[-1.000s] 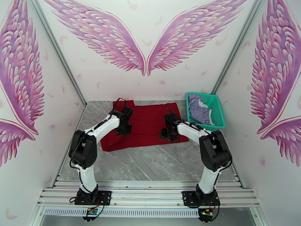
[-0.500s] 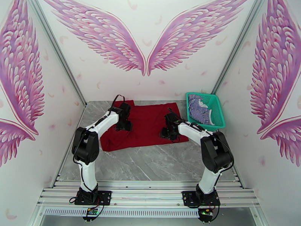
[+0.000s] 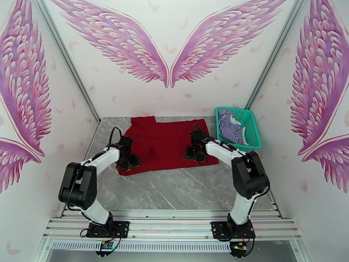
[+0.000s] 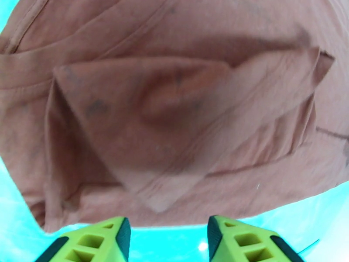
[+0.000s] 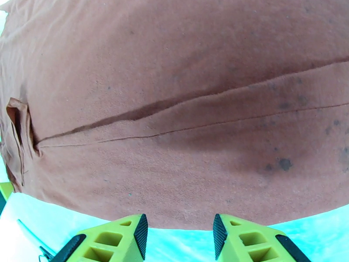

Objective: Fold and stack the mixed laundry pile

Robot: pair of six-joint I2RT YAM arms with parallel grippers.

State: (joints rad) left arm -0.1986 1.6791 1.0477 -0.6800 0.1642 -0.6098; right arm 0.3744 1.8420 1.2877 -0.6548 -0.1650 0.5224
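The plain dark red cotton T-shirt (image 3: 170,140) lies spread flat on the grey marbled bench (image 3: 187,184). The left claw (image 4: 168,230) stands released at its near left corner. The right claw (image 5: 179,232) stands released by its near right edge. Neither grips cloth. The thin-striped blue-and-white shirt (image 3: 230,127) sits bunched inside the teal plastic mesh basket (image 3: 255,129).

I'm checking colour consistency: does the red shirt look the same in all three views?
Top external: the T-shirt is deep red, sharp, evenly lit. Left wrist: it looks brownish pink, the table cyan, slightly soft. Right wrist: same cast, its edge bowed by the wide lens.
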